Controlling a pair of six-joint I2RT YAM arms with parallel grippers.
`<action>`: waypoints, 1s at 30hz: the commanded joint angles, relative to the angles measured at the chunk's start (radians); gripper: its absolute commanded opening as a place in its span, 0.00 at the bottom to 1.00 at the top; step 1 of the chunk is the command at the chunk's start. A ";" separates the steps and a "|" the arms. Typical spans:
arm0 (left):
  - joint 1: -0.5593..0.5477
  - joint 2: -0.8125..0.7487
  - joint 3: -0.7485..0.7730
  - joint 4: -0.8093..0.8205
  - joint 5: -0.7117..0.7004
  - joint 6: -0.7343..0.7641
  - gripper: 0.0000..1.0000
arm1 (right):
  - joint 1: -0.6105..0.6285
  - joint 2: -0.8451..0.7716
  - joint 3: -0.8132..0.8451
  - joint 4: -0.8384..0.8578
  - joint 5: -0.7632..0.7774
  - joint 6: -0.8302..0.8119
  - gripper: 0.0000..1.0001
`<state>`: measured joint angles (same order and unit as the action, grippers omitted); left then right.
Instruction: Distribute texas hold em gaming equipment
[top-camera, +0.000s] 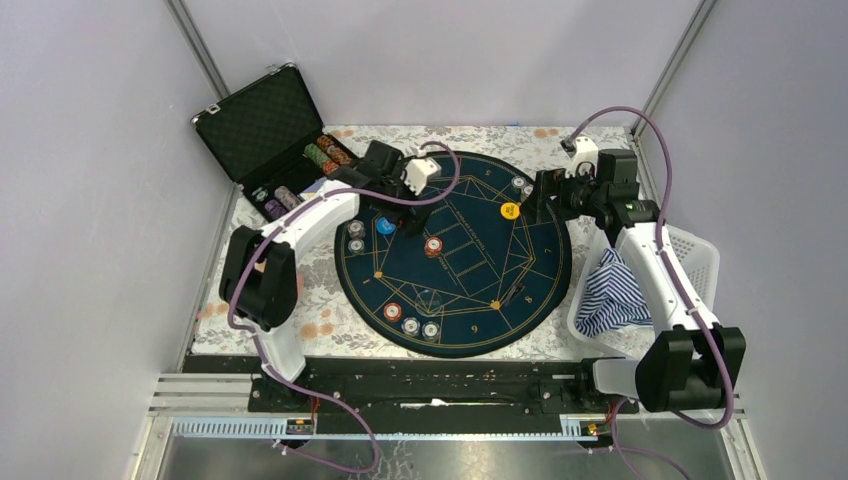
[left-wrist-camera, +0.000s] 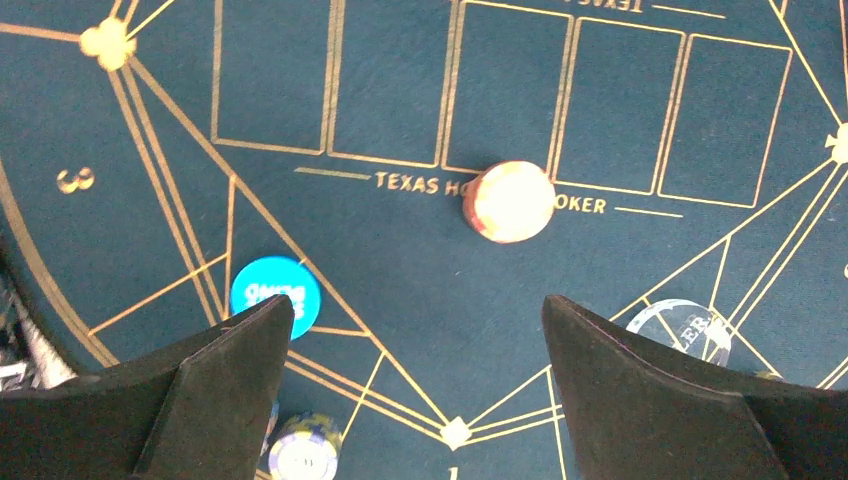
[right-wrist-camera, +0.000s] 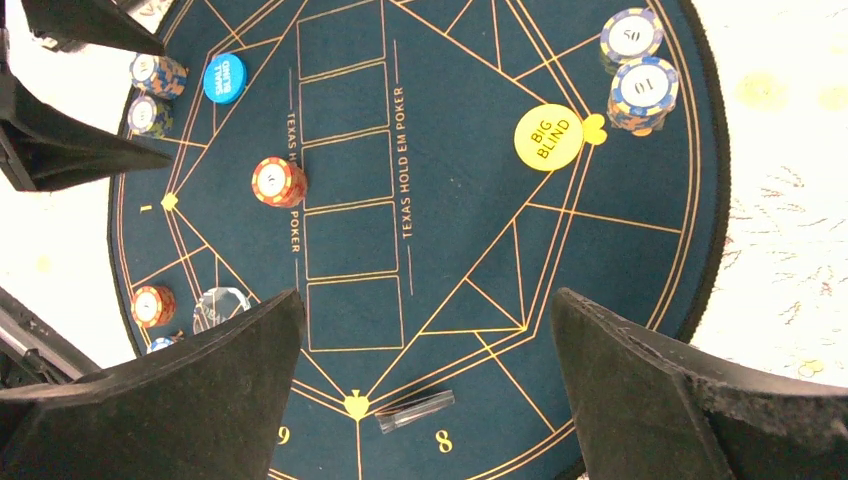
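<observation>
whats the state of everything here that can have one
case, open, lid up
left end effector, open, empty, over the mat
right end effector, open, empty, over the mat
orange chips, stacked upright on the mat
yellow disc, flat, label up
blue disc, flat, label up
cloth, crumpled in the basket

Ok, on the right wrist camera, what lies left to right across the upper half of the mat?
left pair of chip stacks → blue small-blind disc → lone orange chip stack → yellow big-blind disc → right pair of chip stacks
</observation>
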<state>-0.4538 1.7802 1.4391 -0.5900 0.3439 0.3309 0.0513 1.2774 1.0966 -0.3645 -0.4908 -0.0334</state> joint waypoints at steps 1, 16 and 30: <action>-0.057 0.050 0.038 0.027 -0.033 0.047 0.99 | -0.002 0.014 -0.008 0.011 -0.043 -0.024 1.00; -0.171 0.195 0.090 0.035 -0.128 0.039 0.89 | -0.002 0.046 0.000 -0.008 -0.067 -0.039 1.00; -0.187 0.235 0.122 0.012 -0.108 0.042 0.72 | -0.003 0.057 0.006 -0.017 -0.063 -0.045 1.00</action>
<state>-0.6334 2.0014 1.5116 -0.5854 0.2337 0.3698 0.0513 1.3296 1.0882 -0.3763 -0.5407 -0.0631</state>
